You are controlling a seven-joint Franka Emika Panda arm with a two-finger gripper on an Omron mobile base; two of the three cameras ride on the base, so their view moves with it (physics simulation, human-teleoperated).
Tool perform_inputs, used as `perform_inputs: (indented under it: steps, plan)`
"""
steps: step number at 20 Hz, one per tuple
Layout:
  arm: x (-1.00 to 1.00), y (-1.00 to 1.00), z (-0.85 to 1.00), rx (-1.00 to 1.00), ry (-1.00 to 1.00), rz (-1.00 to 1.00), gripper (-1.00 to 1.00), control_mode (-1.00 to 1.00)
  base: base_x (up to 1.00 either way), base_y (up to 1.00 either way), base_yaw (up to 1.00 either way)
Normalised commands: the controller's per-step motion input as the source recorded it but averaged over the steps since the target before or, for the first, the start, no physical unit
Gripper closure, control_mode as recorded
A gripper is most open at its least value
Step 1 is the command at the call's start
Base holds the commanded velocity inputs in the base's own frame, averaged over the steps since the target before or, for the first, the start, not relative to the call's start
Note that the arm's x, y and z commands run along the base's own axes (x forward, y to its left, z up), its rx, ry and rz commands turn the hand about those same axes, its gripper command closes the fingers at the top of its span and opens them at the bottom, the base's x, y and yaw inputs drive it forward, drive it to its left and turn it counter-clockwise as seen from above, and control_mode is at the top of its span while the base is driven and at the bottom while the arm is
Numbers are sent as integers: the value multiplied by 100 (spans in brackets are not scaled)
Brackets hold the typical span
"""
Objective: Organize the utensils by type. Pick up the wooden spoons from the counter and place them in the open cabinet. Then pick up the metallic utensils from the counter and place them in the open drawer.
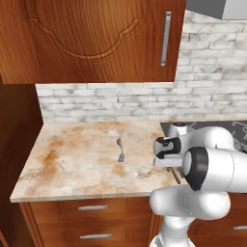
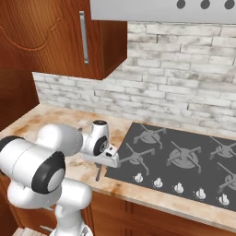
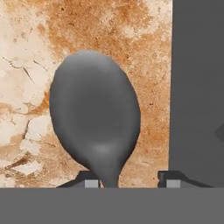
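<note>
Where: at the right end of the worktop [image 1: 72, 159], just beside the edge of the black hob [image 2: 184, 156], the white arm reaches low over the stone.
Hand: the hand [image 3: 127, 177] hangs close above a dark grey spoon [image 3: 95, 118]; its two fingertips [image 3: 89, 179] stand either side of the spoon's neck, the left one right against it and the right one apart from it. Whether they already pinch the neck, I cannot tell.
Spoon under hand: it lies flat on the worktop, bowl pointing away from the hand, parallel to the hob's edge and near it; its dark handle pokes out below the hand in the right base view.
Other metal piece: a small slim silver spoon [image 1: 120, 150] lies alone mid-worktop, well apart from the arm.
Step in hand: by my reading, the metallic half of the task, at the grasp of the dark spoon.
Next move calls for: a firm pinch on the thin neck, a straight lift off the stone, then a carry to the open drawer; the neck is narrow and could slip or swivel between the pads.
</note>
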Motion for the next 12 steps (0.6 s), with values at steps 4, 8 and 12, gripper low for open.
perform_inputs:
  steps: [4, 8, 12]
  plan:
    - [3, 22, -10, 0, -9, 0, 100, -100, 0, 0, 0]
    - [3, 19, -1, 0, 0, 0, 100, -100, 0, 0, 0]
    - [0, 13, 29, 0, 0, 1, 100, -100, 0, 0, 0]
